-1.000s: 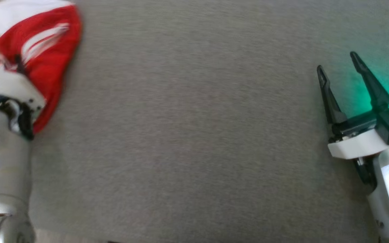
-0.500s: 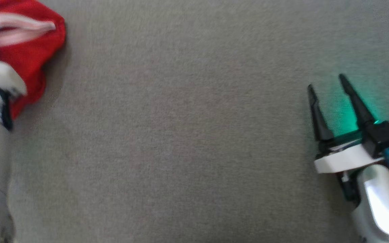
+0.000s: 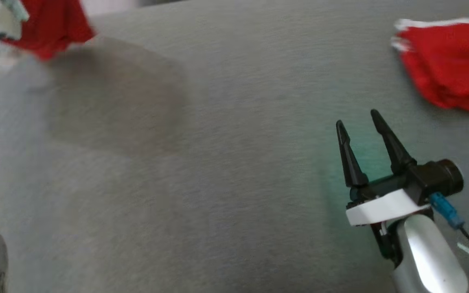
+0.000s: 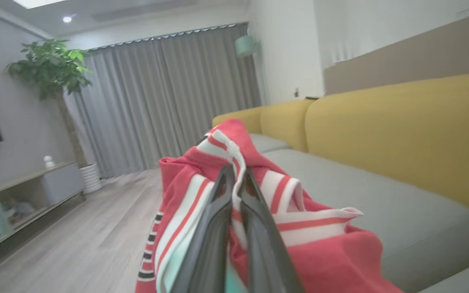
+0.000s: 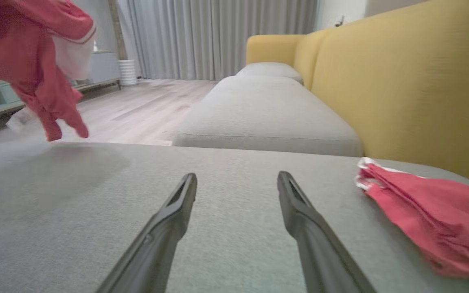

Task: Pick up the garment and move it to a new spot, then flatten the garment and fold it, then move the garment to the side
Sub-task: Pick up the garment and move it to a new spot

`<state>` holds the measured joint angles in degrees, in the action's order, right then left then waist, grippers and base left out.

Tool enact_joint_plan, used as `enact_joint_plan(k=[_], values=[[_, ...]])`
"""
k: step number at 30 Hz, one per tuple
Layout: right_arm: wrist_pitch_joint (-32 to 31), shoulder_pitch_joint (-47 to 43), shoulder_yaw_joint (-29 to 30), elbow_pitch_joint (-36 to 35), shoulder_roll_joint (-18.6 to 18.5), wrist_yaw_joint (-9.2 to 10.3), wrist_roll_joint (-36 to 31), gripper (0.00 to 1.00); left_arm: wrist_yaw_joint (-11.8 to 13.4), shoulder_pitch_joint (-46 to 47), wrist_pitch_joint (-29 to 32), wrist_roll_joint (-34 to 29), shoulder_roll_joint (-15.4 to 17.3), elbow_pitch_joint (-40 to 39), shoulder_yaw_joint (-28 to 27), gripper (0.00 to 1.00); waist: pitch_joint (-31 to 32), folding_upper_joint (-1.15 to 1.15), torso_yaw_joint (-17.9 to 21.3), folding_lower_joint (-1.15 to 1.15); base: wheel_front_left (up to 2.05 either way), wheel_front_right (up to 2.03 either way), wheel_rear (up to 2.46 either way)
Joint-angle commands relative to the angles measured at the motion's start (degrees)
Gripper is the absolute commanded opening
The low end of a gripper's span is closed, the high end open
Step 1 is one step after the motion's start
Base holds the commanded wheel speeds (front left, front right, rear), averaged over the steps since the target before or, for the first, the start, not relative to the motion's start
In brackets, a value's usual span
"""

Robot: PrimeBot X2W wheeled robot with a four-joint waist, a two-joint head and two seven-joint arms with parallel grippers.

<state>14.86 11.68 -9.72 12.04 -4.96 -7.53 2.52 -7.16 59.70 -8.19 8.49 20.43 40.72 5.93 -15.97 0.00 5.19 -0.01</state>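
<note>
Your left fingers (image 4: 222,195): clamped on striped red garment (image 4: 324,260), held clear of grey cushion (image 3: 218,162) | right fingers (image 3: 350,162): spread, empty | to their right, apart: folded red cloth (image 3: 446,61) | red pieces: 2

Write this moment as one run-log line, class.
left tool: shut on striped garment, held above seat | right tool: open, empty | folded red cloth: lying on seat

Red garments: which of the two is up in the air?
The red-and-white striped garment pinched in the shut left tool hangs clear of the grey cushion; the other red garment lies flat on it, beyond the open right tool.
</note>
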Motion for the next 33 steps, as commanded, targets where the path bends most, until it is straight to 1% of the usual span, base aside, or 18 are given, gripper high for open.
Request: enact_joint_plan(k=[1, 5, 8, 11, 13, 14, 16, 21, 22, 23, 26, 29, 31, 33], values=[[0.14, -0.25, -0.93, -1.51, 0.66, 0.04, 0.13, 1.0, -0.25, 2.93, 0.93, 0.74, 2.17, -4.02, -0.4, 0.0, 4.07, 0.0, 6.99, 0.01, 0.0, 0.0, 0.0], [0.14, -1.01, -0.37, -1.79, 1.58, 0.04, 0.52, 1.0, -0.3, 2.04, 5.42, 3.52, 1.04, -12.09, 3.73, 0.0, 5.08, 0.0, 11.54, 0.01, 0.0, 0.0, 0.0], [0.14, -1.88, 0.5, -2.39, 1.88, 0.04, 0.79, 1.0, -0.31, 1.39, 8.02, 5.34, -0.87, -16.29, 6.75, 0.0, 5.08, 0.0, 13.37, 0.01, 0.0, 0.0, 0.0], [0.14, -2.56, 1.22, -2.8, 2.02, 0.04, 1.11, 1.0, -0.32, 0.19, 9.19, 6.07, -3.13, -18.04, 9.65, 0.0, 4.42, 0.0, 14.61, 0.01, 0.0, 0.0, 0.0], [0.14, -2.71, 0.84, -3.1, 2.05, 0.04, 2.05, 1.0, -0.32, -1.53, 9.06, 6.71, -4.57, -18.11, 11.54, 0.0, 3.84, 0.0, 15.22, 0.01, 0.0, 0.0, 0.0], [0.14, -2.56, 0.56, -3.62, 2.06, 0.04, 3.08, 1.0, -0.32, -3.74, 8.6, 7.94, -5.59, -17.9, 14.54, 0.0, 2.78, 0.0, 15.51, 0.01, 0.0, 0.0, 0.0], [0.14, -2.19, 0.7, -4.38, 2.06, 0.04, 4.22, 1.0, -0.32, -5.88, 7.97, 9.3, -6.15, -16.89, 16.46, 0.0, 1.13, 0.0, 15.26, 0.01, 0.0, 0.0, 0.0], [0.14, -1.33, -0.82, -4.2, 2.07, 0.04, 5.4, 1.0, -0.32, -12.8, 2.95, 11.19, -8.42, -10.68, 21.42, 0.0, -2.02, 0.0, 13.6, 0.01, 0.0, 0.0, 0.0], [0.14, -1.1, -1.0, -4.06, 2.07, 0.04, 5.4, 1.0, -0.32, -14.51, 1.76, 11.59, -8.92, -8.7, 22.03, 0.3, -2.26, 0.0, 13.26, 0.01, 0.0, 0.0, 0.0], [0.14, -0.93, -0.98, -3.95, 2.07, 0.04, 5.42, 1.0, -0.28, -16.11, 0.39, 11.8, -9.43, -6.79, 22.35, 1.0, -2.34, 0.0, 12.89, 0.01, 0.0, 0.0, 0.0], [0.14, -0.69, -0.83, -3.55, 2.07, 0.04, 5.2, 1.0, 1.62, -20.8, -4.45, 11.3, -10.93, -2.28, 22.82, 1.0, -1.74, 0.0, 11.3, 0.01, 0.0, 0.0, 0.0], [0.14, -1.47, -0.12, -2.93, 2.08, 0.04, 4.39, 1.0, 5.1, -25.73, -6.62, 10.7, -12.53, -1.71, 21.59, 1.0, 0.18, 0.0, 8.6, 0.01, 0.0, 0.0, 0.0], [0.14, -2.27, 0.65, -2.47, 2.08, 0.04, 3.96, 1.0, 6.93, -29.81, -6.75, 10.63, -13.59, -7.02, 18.51, 1.0, 1.7, 0.0, 6.45, 0.01, 0.0, 0.0, 0.0], [0.14, -3.16, 1.43, -2.05, 2.08, 0.04, 3.69, 1.0, 8.08, -35.25, -6.77, 9.63, -14.3, -12.87, 15.58, 1.0, 3.46, 0.0, 4.24, 0.01, 0.0, 0.0, 0.0]])
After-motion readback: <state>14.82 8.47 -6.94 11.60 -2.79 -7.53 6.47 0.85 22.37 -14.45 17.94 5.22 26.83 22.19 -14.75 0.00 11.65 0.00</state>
